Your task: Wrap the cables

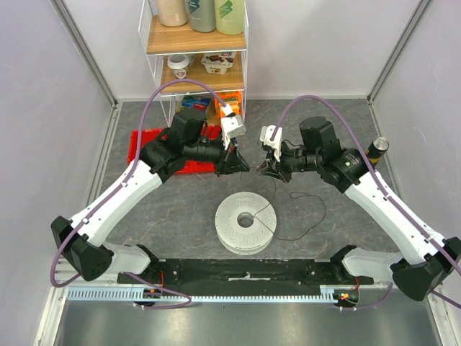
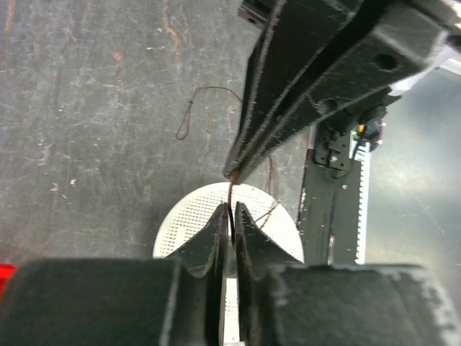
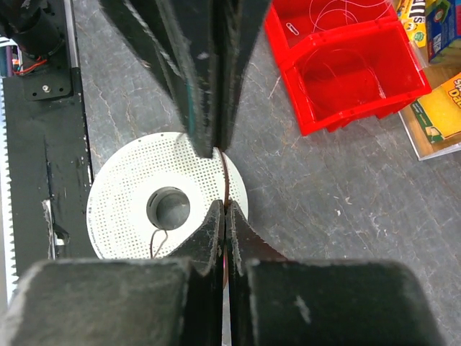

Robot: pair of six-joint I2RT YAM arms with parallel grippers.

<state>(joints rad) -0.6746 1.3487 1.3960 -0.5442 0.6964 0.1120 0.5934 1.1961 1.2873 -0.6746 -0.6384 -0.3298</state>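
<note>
The cable is a hair-thin dark wire (image 1: 317,225) lying in a loose loop on the table to the right of the round white perforated spool (image 1: 245,222). My left gripper (image 1: 241,167) and right gripper (image 1: 261,170) meet tip to tip above the table behind the spool. In the left wrist view my left gripper (image 2: 230,215) is shut on the wire (image 2: 230,193), which runs up to the right gripper's fingers (image 2: 288,108). In the right wrist view my right gripper (image 3: 224,209) is shut on the same wire (image 3: 225,180). A bend in the wire sits by the spool's hub.
A red bin (image 1: 144,140) sits behind the left arm and shows in the right wrist view (image 3: 346,65). A white wire shelf (image 1: 194,43) with bottles and packets stands at the back. A black rail (image 1: 245,270) runs along the near edge. White walls close both sides.
</note>
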